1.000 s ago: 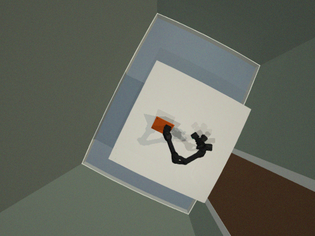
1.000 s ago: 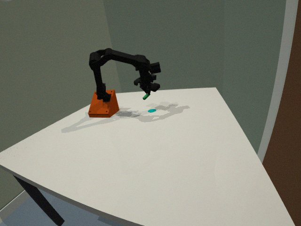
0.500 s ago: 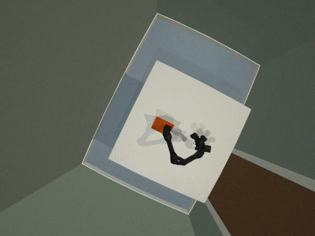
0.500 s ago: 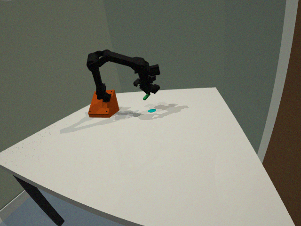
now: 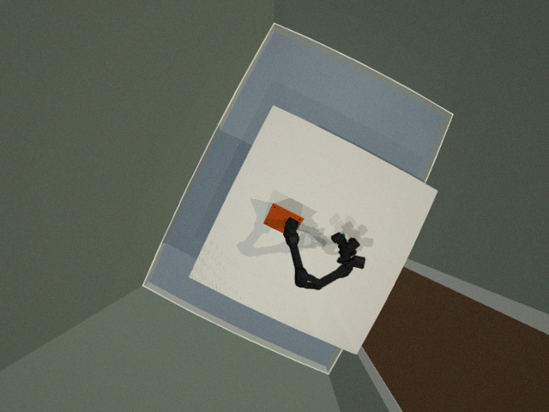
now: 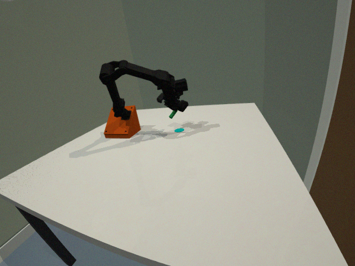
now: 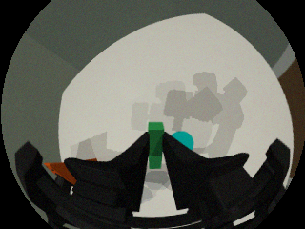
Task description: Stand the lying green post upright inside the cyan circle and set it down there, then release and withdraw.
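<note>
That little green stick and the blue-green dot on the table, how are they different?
The green post is a short stick, while the cyan circle is a flat disc. The post hangs in the air, clamped in the hand; the circle lies on the white table. The post is tilted, its lower end leaning away from the circle, which lies level. Both are small and greenish.

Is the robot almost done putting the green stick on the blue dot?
About halfway. Done: the gripper has picked up the green post and holds it in the air, tilted. In hand: carrying it over the cyan circle, which lies bare on the white table. Left: stand the post upright on the circle, let go, pull away.
</note>
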`<state>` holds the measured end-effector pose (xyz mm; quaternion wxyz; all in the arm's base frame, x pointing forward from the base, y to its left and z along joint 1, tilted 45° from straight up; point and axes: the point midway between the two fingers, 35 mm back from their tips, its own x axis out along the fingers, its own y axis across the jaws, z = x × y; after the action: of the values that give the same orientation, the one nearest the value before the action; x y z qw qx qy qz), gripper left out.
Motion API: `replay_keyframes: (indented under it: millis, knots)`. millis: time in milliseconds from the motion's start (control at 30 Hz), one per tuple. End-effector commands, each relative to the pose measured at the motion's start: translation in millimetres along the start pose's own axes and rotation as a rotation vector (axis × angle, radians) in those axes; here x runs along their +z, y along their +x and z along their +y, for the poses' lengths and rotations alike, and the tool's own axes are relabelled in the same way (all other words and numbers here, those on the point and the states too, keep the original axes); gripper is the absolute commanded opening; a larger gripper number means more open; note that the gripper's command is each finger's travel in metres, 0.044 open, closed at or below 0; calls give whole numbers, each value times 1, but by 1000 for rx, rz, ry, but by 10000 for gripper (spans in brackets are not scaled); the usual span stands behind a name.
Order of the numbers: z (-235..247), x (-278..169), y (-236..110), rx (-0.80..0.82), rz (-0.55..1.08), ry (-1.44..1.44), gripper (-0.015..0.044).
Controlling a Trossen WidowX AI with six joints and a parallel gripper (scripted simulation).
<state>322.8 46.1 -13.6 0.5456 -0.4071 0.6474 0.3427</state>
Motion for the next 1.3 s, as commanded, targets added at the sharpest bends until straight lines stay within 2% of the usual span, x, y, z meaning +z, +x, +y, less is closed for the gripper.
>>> replay_keyframes:
  millis: [0, 1267]
  knots:
    - [2, -1, 1, 9, -27, -7, 23]
    - [-1, -2, -1, 26, -311, -49, 23]
